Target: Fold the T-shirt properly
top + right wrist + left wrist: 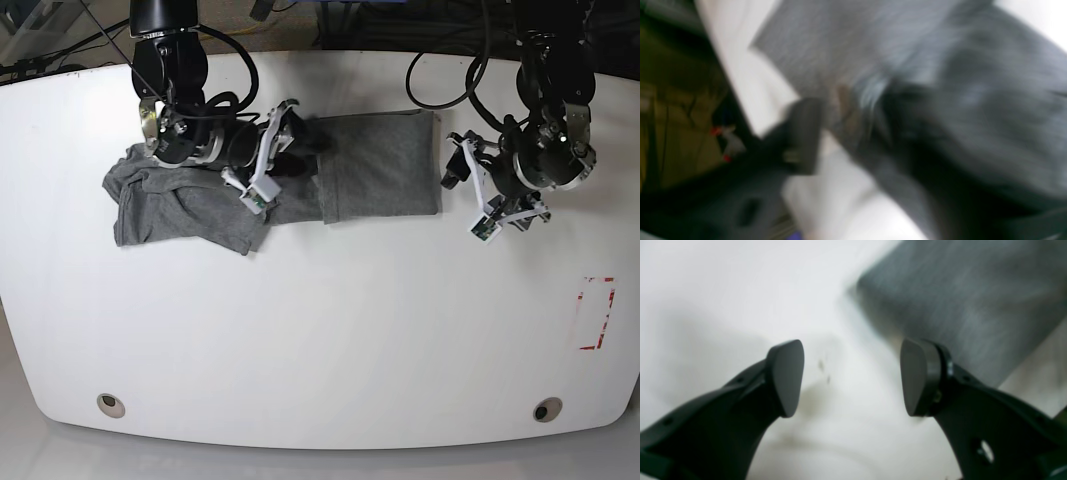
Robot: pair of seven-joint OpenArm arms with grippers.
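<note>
The grey T-shirt (380,165) lies across the back of the white table (320,340), flat and folded on its right part, bunched at its left end (170,205). My right gripper (303,142) hovers over the shirt's middle. Its wrist view is heavily blurred: one finger (805,133) stands apart from the other, with a ridge of T-shirt (840,43) cloth in the gap, so the right gripper (850,120) looks open. My left gripper (455,172) hovers just off the shirt's right edge. The left gripper (851,376) is open and empty over bare table, the T-shirt (957,306) corner beyond it.
A red rectangle outline (597,312) is marked near the table's right edge. Two round holes (108,403) (545,410) sit near the front edge. Cables (440,75) trail along the back. The table's edge and the dark floor (673,116) show in the right wrist view.
</note>
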